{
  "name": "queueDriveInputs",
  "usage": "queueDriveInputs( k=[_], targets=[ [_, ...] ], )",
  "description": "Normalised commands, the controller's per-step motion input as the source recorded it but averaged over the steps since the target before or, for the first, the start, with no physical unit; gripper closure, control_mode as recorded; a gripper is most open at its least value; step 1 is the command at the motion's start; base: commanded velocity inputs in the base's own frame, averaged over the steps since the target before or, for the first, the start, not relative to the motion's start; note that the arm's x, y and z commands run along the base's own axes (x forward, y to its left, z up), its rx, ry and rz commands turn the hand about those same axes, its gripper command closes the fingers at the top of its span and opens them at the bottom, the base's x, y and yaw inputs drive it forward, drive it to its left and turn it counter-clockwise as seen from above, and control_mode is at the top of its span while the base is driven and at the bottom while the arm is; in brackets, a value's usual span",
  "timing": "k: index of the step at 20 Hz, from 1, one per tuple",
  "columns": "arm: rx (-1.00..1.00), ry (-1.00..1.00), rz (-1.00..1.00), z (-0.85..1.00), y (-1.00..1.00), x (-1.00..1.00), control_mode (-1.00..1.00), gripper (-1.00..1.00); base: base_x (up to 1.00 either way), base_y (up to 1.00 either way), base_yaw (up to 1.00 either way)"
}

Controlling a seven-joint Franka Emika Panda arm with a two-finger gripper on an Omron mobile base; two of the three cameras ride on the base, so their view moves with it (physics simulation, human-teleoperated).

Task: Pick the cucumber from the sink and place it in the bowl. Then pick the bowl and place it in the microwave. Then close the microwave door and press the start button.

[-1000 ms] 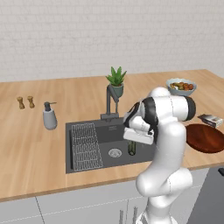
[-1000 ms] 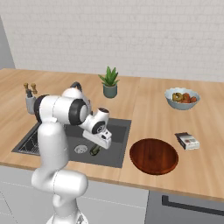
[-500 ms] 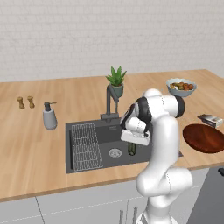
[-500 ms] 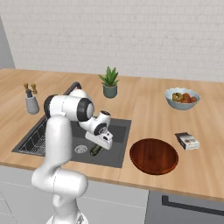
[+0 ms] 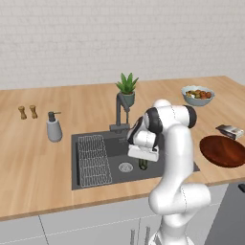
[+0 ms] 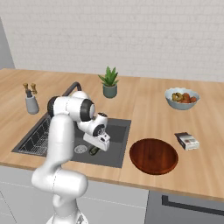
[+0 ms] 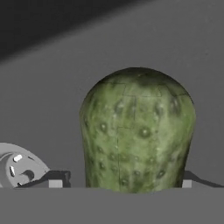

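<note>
We are at the first step, the pick from the sink (image 5: 91, 143). The arm is bent down into the basin, with the fingers (image 7: 120, 179) lowered over the cucumber (image 7: 137, 131), which lies on the sink floor just beside the round steel drain (image 7: 15, 168).

In the hand view the cucumber sits between the two dark tips, one on either side of it near the bottom edge. The tips stand apart, bracketing the cucumber. We cannot tell whether they press on it yet, since the contact lines are hidden at the bottom edge. We judge the fingers open around the cucumber and not yet gripping it.

From the left base view, a sliver of green shows just under the hand, on the basin floor to the right of the drain. So the cucumber is not lifted.

The bowl (image 6: 153, 155), reddish-brown and shallow, rests on the table to the right of the sink, near the front edge. Nothing is in it.

Other items on the table:
- fruit bowl (image 6: 181, 97), farther back on the right
- potted plant (image 6: 109, 82) behind the faucet
- soap dispenser (image 5: 53, 127) left of the sink

Done so far, as we judge it: the approach to the cucumber.

Left to do:
- grasp and lift the cucumber, and place it in the bowl
- carry the bowl to the microwave
- close the door and press start
</note>
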Motion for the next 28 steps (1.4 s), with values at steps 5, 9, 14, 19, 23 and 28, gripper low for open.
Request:
queueDriveInputs(
  k=[5, 9, 14, 19, 23, 28],
  targets=[
    [0.00, -0.06, 0.00, 0.02, 0.05, -0.29, -1.00, 1.00, 0.00, 0.00, 0.00],
    [0.00, -0.12, -0.02, 0.83, -0.39, -0.98, -1.00, 1.00, 0.00, 0.00, 0.00],
    [-0.01, -0.09, -0.02, 1.00, -0.42, -0.83, -1.00, 1.00, 0.00, 0.00, 0.00],
    [-0.01, -0.05, 0.00, 1.00, -0.32, -0.29, -1.00, 1.00, 0.00, 0.00, 0.00],
    [0.00, 0.00, -0.02, 1.00, -0.31, -0.19, -1.00, 1.00, 0.00, 0.00, 0.00],
    [0.00, 0.00, -0.02, 1.00, -0.35, -0.34, -1.00, 1.00, 0.00, 0.00, 0.00]
  ],
)
